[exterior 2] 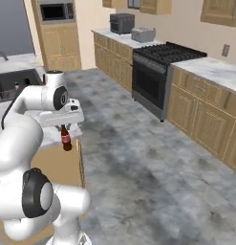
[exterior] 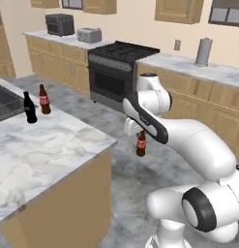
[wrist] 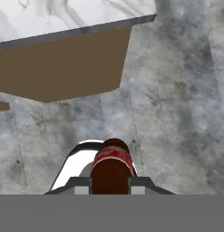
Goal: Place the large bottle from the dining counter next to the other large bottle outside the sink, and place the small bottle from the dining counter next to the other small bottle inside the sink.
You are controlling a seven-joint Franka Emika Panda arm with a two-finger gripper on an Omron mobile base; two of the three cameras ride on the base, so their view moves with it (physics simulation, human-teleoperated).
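Fingers (exterior: 141, 133) clamped narrow on the neck of the small bottle (exterior: 141, 145), tiny brown one with red label. It hangs upright under the hand, over the grey floor (exterior: 126, 169), off the corner edge of the marble tabletop (exterior: 48, 145). In the right base view the same small bottle (exterior 2: 66, 138) sits lower left of centre, just under the white hand, in front of the tabletop's wooden side. In the hand view the small bottle (wrist: 111, 168) shows at bottom centre, seen from the top end, red label band visible, the tabletop (wrist: 63, 18) corner at upper left.

Large bottle (exterior: 44, 99), brown with red label, stands upright on the tabletop at left of the left base view, just beside the other large bottle (exterior: 29, 108), glossy black, also upright. Both are near the dark sink (exterior: 5, 102) at the left edge, outside the basin. Black stove (exterior: 116, 70) in the back, upper centre.
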